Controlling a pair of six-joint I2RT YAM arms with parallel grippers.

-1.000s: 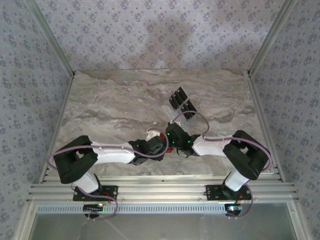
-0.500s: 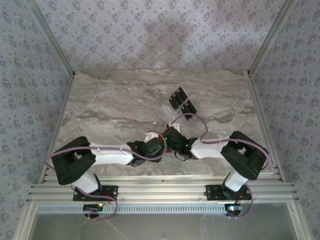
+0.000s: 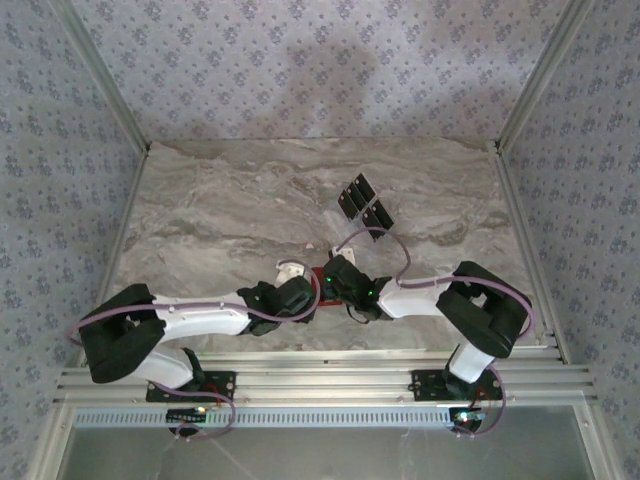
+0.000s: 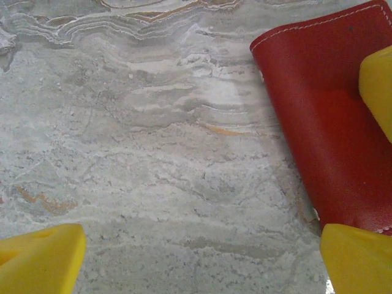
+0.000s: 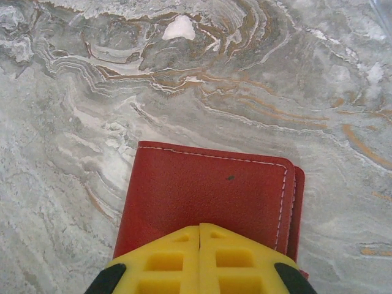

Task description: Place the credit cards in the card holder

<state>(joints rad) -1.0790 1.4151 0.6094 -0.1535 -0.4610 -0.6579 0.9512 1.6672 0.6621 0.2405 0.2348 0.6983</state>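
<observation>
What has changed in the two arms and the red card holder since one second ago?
The left arm swung its elbow out to the left and nearer. The left gripper slid slightly left, jaws open beside the card holder. The right gripper barely moved, jaws shut over the card holder. Nothing was taken or let go. The credit cards stayed on the table.

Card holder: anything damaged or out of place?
Nothing much: the card holder lies flat, folded shut, with one small dark speck on its cover. The credit cards lie fanned farther back, apart from it.
</observation>
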